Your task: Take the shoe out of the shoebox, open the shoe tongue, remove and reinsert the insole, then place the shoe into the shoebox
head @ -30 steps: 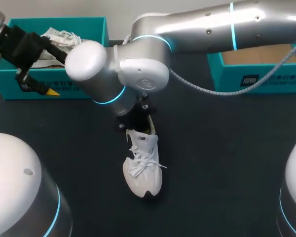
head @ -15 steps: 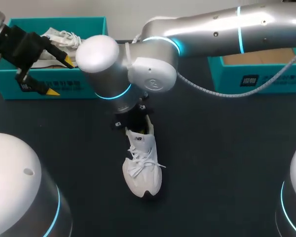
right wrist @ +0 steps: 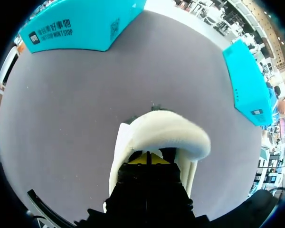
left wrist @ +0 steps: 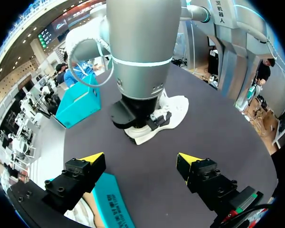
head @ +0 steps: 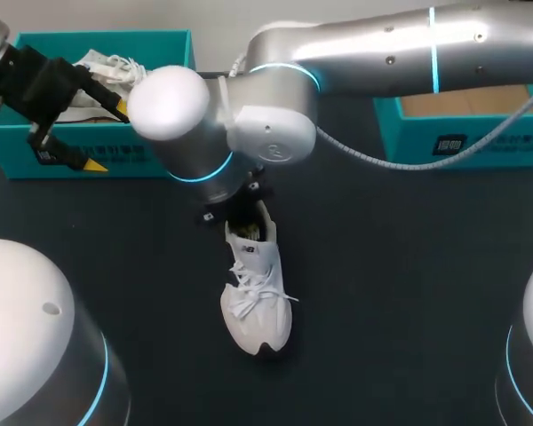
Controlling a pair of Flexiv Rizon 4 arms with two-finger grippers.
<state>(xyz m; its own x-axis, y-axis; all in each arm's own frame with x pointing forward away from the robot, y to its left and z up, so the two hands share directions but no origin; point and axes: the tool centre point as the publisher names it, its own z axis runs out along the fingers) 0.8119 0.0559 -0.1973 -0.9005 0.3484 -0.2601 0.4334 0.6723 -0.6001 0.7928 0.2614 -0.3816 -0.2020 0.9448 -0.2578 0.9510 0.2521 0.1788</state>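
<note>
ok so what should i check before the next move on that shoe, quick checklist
1. shoe out of the box, sole down on the table: ok
2. right tool placed at the shoe's heel opening: ok, it reaches down inside it
3. right tool has hold of the insole: cannot tell, the shoe's collar hides the grip
4. left tool open and away from the shoe: ok, it hangs by the left shoebox
5. shoe braced against an upward pull: not ok, nothing holds the toe, so the shoe may lift with the insole
6. right shoebox free to take the shoe later: ok, it looks open
</note>
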